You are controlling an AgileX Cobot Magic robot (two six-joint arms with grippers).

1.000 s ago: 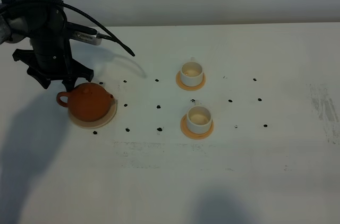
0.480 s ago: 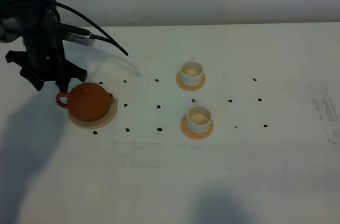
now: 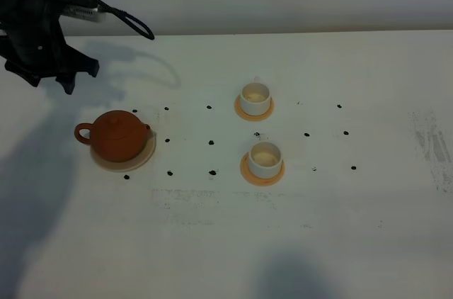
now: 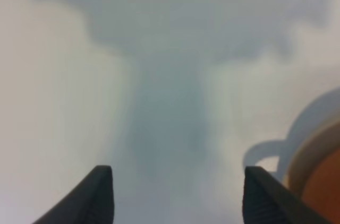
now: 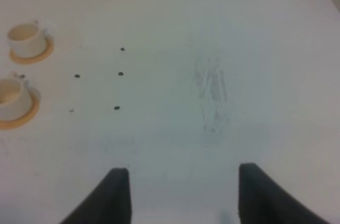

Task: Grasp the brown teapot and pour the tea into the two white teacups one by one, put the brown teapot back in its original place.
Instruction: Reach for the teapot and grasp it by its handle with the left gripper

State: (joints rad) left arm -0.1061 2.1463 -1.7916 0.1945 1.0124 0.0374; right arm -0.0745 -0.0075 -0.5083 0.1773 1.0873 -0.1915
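The teapot (image 3: 117,136) sits free on its coaster (image 3: 141,163); left gripper (image 3: 49,83) and right gripper (image 5: 180,192) gape empty. Whether the cups (image 3: 255,97) hold tea, I can't tell.

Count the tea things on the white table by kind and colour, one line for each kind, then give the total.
Squat reddish-brown clay teapot: 1
Small white cylindrical teacups: 2
Small round orange coasters: 2
Large round flat beige coaster: 1
Total: 6
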